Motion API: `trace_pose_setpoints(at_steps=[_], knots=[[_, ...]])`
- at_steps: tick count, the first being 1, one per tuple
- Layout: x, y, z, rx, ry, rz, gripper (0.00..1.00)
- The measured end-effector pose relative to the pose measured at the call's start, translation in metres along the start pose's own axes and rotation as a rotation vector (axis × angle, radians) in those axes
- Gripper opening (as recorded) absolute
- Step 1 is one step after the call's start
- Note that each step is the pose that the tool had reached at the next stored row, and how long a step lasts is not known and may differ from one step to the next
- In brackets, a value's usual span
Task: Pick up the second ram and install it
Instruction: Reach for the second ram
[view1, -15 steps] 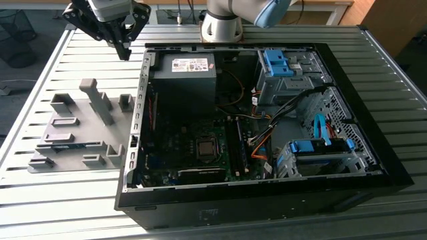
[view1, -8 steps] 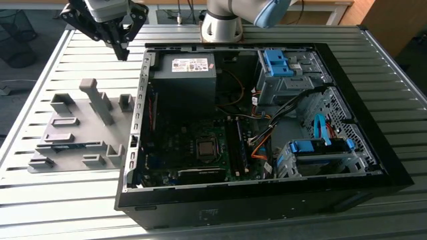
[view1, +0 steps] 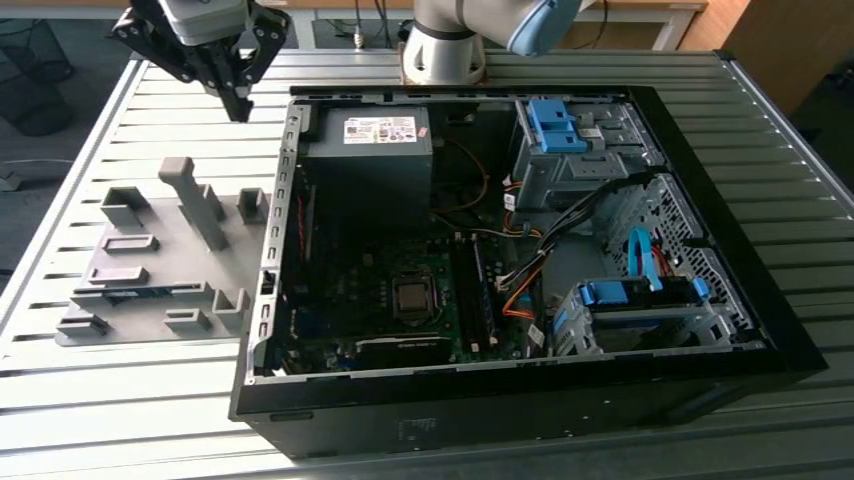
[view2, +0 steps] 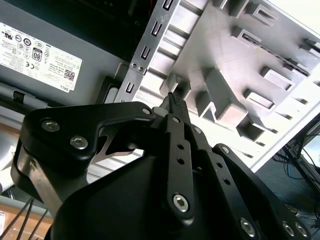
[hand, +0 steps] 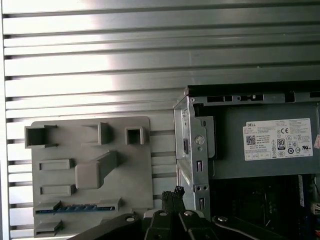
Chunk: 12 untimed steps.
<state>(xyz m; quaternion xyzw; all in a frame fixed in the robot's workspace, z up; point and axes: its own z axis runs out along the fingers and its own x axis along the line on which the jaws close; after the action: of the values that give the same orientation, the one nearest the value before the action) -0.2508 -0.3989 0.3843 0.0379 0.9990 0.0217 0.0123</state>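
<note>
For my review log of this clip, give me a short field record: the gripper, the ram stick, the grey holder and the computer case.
gripper: shut, holding nothing, hovering near the case's corner
second ram: lying in a slot of the grey holder, apart from the gripper
grey holder: on the slatted table, at the exterior view's left of the case
computer case: open, motherboard exposed
task state: ram not yet picked up

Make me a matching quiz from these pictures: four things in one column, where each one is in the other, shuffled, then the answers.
1. black gripper
2. blue-green ram stick
3. grey plastic holder tray
4. grey metal power supply box

A. inside the open black computer case
B. in a slot of the holder tray
C. in the air over the slatted metal table
D. flat on the table beside the case

Pairs: 1-C, 2-B, 3-D, 4-A
</note>
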Motion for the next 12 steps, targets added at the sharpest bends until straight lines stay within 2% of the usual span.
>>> trace_pose_setpoints(at_steps=[12], knots=[[0.0075,-0.0006,0.0006,0.0000,0.0003,0.000,0.11]])
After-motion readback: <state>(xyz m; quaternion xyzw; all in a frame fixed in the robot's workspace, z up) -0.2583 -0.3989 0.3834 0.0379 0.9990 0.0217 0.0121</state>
